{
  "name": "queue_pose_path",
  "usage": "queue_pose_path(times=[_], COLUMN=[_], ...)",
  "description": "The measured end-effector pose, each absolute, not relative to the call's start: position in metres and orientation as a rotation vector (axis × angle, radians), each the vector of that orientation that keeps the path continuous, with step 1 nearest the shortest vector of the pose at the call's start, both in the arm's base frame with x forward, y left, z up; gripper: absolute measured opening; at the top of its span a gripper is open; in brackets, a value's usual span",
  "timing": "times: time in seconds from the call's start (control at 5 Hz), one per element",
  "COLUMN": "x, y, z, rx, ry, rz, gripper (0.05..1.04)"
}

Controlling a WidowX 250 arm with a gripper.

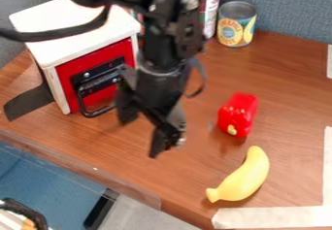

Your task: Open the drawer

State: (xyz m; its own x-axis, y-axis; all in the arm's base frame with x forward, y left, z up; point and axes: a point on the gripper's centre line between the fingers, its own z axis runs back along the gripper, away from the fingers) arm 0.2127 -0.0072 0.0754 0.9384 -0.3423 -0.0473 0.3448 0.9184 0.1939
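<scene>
Remotely, I have the gripper (144,131) open; the drawer's (86,66) handle (97,112) lies at its ten o'clock; the pull should run toward five.

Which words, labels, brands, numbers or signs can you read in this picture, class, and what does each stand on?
None can be read with certainty.
Short tin: lettering on its blue and yellow label, too blurred to quote.
Taller tin: print on its pale and red label, too small to read.
</scene>
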Motion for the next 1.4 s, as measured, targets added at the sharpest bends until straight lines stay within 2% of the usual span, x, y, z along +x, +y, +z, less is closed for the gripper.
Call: queue_pose_path(times=[0.4,0.6,1.0,1.4], x=[0.228,0.235,0.251,0.258], y=[0.025,0.046,0.074,0.079], z=[0.067,0.061,0.045,0.037], rx=[0.284,0.304,0.302,0.298], ry=[-0.049,-0.058,-0.047,-0.039], rz=[-0.448,-0.458,-0.408,-0.383], gripper=[0.999,0.999,0.999,0.999])
